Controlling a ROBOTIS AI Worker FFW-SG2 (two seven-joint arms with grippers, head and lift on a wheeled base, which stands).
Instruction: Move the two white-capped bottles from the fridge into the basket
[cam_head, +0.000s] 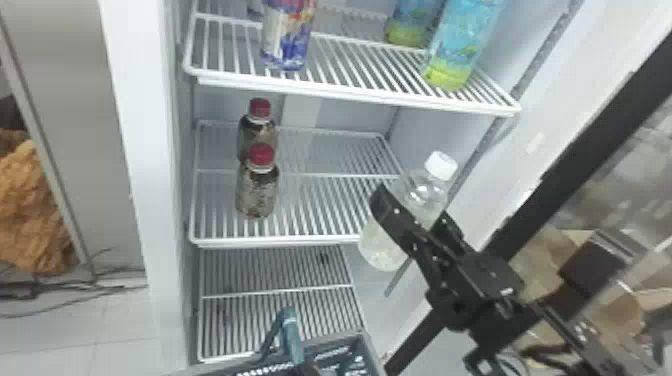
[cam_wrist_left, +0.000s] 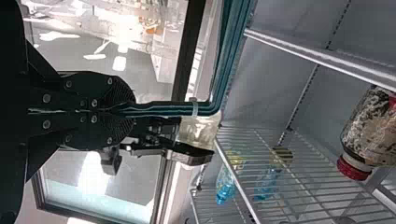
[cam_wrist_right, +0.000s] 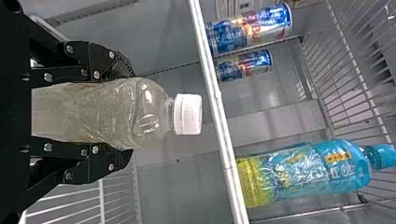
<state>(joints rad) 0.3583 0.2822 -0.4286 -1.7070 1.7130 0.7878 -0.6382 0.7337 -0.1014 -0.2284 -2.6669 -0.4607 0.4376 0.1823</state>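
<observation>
In the head view my right gripper (cam_head: 414, 214) holds a clear white-capped bottle (cam_head: 382, 245), tilted, before the right end of the middle shelf. The right wrist view shows the bottle (cam_wrist_right: 112, 112) between both fingers of that gripper (cam_wrist_right: 128, 113), with its white cap beyond the fingertips. The grey basket (cam_head: 367, 345) is at the bottom of the head view, its teal handle (cam_head: 290, 332) raised. My left gripper (cam_wrist_left: 126, 110) is shut on the handle (cam_wrist_left: 163, 109) in the left wrist view, where the held bottle (cam_wrist_left: 198, 133) appears behind the handle.
Two red-capped dark bottles (cam_head: 257, 192) stand on the middle shelf (cam_head: 320, 210). The upper shelf (cam_head: 350, 62) holds a can (cam_head: 287, 37) and blue-yellow bottles (cam_head: 460, 45). A black-framed glass door (cam_head: 565, 155) stands open at the right.
</observation>
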